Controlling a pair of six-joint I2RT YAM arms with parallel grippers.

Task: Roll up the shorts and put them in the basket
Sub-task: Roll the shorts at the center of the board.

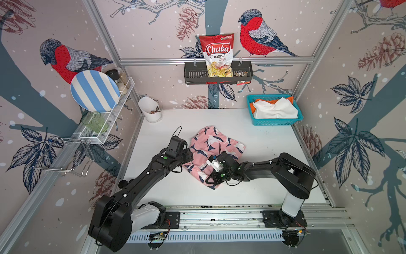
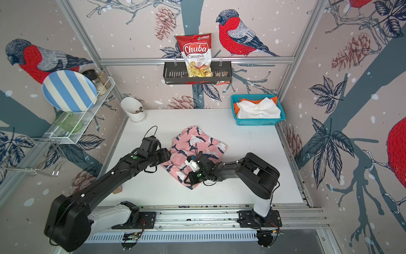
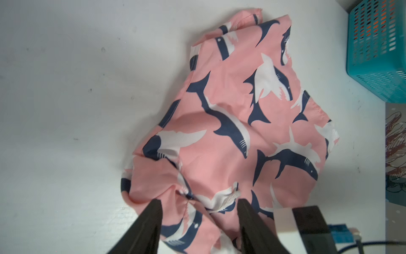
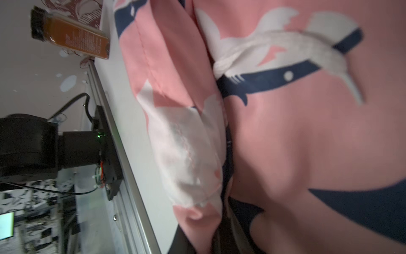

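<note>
The pink shorts (image 1: pixel 216 143) (image 2: pixel 197 140) with navy-and-white sharks lie crumpled in the middle of the white table. My left gripper (image 1: pixel 190 154) (image 2: pixel 169 154) is at their left edge. In the left wrist view it (image 3: pixel 198 202) stands open, its fingers still above the pink shorts (image 3: pixel 230 123) with no fold between them. My right gripper (image 1: pixel 207 181) (image 2: pixel 186 181) is at their front edge, shut on a fold of the pink cloth (image 4: pixel 296 132); the cloth hides most of its fingers (image 4: pixel 219 231). White shorts (image 1: pixel 274 108) and orange shorts (image 1: pixel 252 107) lie in the teal basket (image 1: pixel 274 122).
The teal basket (image 2: pixel 257 122) (image 3: pixel 377 55) stands at the back right corner. A white cup (image 1: pixel 150 108) sits at the back left. A brown bottle (image 4: pixel 72 37) lies off the table's left edge. A wire rack with a striped plate (image 1: pixel 94 91) hangs on the left wall.
</note>
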